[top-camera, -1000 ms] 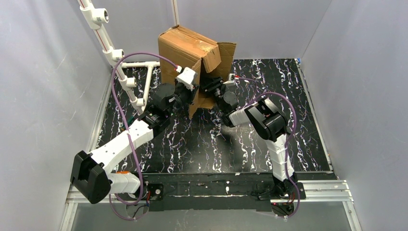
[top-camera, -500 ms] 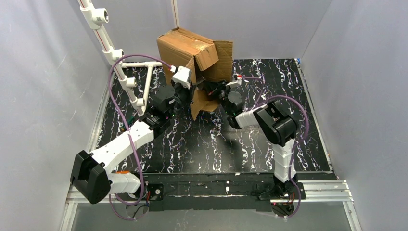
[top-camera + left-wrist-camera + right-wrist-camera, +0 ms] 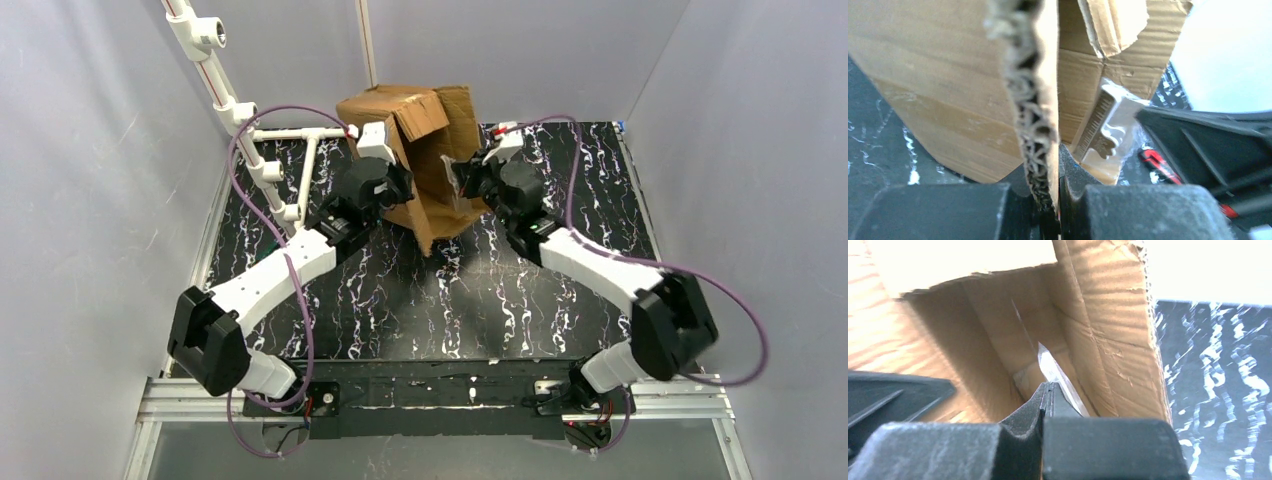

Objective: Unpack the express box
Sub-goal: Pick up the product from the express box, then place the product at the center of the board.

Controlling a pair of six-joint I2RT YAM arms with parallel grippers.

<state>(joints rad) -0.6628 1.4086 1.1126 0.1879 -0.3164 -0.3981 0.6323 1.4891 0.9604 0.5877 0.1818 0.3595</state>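
The express box point(image 3: 400, 108), brown corrugated cardboard, stands tilted at the back middle of the table with its flaps open toward the front right. My left gripper point(image 3: 398, 186) is shut on the edge of one flap; in the left wrist view the pads point(image 3: 1070, 165) pinch the frayed cardboard point(image 3: 1040, 125). My right gripper point(image 3: 463, 181) sits at the box's mouth. In the right wrist view it point(image 3: 1049, 386) is shut on the edge of a clear plastic packet point(image 3: 1054, 371) inside the box point(image 3: 1108, 315). From the left wrist the packet point(image 3: 1108, 131) shows a toothed shape.
A white pipe frame point(image 3: 262, 152) stands at the back left, close to the left arm. Grey walls enclose the black marbled tabletop point(image 3: 450, 295) on three sides. The metal rail with both arm bases point(image 3: 440, 392) runs along the near edge.
The box has tipped and turned, its opening now toward the front right. The right arm has stretched out rightward and its gripper has shut on the packet. The left gripper kept hold of the flap.
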